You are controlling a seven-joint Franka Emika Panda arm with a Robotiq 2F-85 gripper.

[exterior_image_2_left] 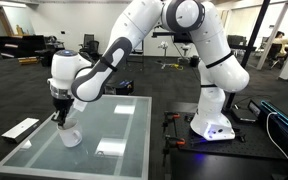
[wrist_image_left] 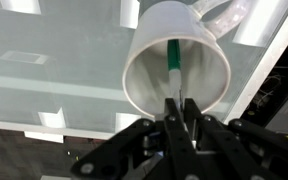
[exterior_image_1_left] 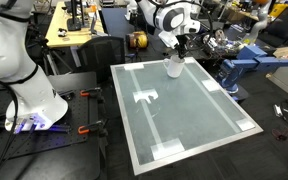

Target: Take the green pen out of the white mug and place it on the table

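The white mug [wrist_image_left: 176,62] fills the upper middle of the wrist view, seen from above, standing on the pale grey-green table [wrist_image_left: 44,85]. The green pen [wrist_image_left: 173,62] leans inside it, its top end running down between my fingers. My gripper [wrist_image_left: 180,108] is shut on the pen's upper end, directly above the mug. In both exterior views the gripper [exterior_image_1_left: 178,50] [exterior_image_2_left: 59,116] hangs just over the mug [exterior_image_1_left: 174,68] [exterior_image_2_left: 70,135] near the table's edge. The pen is too small to make out there.
White reflections of lights mark the table top. A wooden workbench [exterior_image_1_left: 72,28] and a blue robot arm [exterior_image_1_left: 242,66] stand behind the table. The robot base [exterior_image_2_left: 212,125] is beside the table, with clamps [exterior_image_1_left: 84,128] on the edge of its black bench.
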